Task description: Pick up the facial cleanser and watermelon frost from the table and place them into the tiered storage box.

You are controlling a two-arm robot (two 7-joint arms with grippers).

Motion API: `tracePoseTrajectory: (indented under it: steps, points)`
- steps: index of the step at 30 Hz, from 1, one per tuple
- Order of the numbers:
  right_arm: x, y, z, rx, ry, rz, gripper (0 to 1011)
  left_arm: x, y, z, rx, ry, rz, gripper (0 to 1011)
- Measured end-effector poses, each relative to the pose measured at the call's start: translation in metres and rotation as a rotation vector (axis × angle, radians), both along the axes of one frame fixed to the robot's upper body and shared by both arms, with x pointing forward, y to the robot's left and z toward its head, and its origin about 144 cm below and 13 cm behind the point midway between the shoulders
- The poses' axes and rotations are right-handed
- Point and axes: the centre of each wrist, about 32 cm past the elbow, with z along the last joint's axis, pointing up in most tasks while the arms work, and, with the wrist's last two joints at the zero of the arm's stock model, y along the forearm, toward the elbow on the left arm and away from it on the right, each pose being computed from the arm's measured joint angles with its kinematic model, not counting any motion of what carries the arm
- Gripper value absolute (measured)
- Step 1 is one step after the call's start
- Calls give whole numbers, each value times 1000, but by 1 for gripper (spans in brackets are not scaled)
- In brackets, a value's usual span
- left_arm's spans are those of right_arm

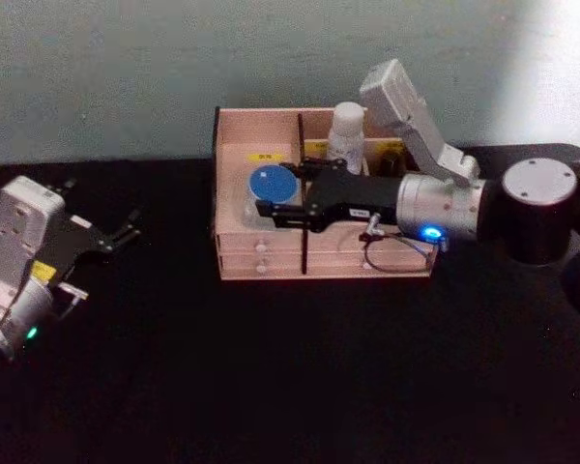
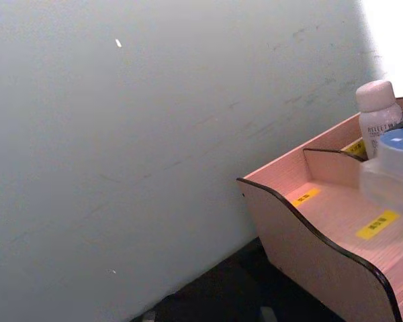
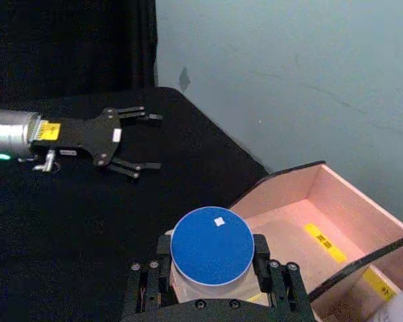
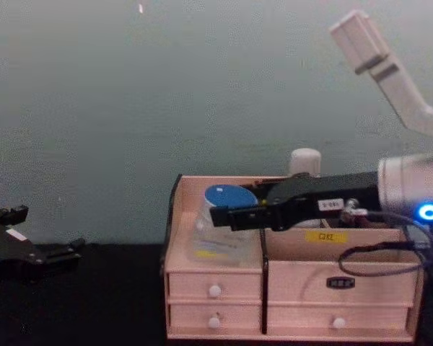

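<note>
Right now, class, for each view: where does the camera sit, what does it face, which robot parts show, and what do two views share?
Head view: high up, looking down at the pale pinkish wooden tiered storage box; left gripper open at left, right gripper clasping the blue-lidded clear jar.
Chest view: low, facing the box's drawer fronts; both grippers.
Left wrist view: faces the pale wall and the box's side.
Right wrist view: looks along the right gripper onto the jar; left gripper beyond.
Shared: all four show the jar.
</note>
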Motion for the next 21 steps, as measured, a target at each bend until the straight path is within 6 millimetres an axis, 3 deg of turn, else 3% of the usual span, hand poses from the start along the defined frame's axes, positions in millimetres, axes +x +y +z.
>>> tracePoseTrajectory:
  steps: [21]
  points:
    - [28,17,-5,-22,27,-34,726,0,0,0,0,0,0,1001]
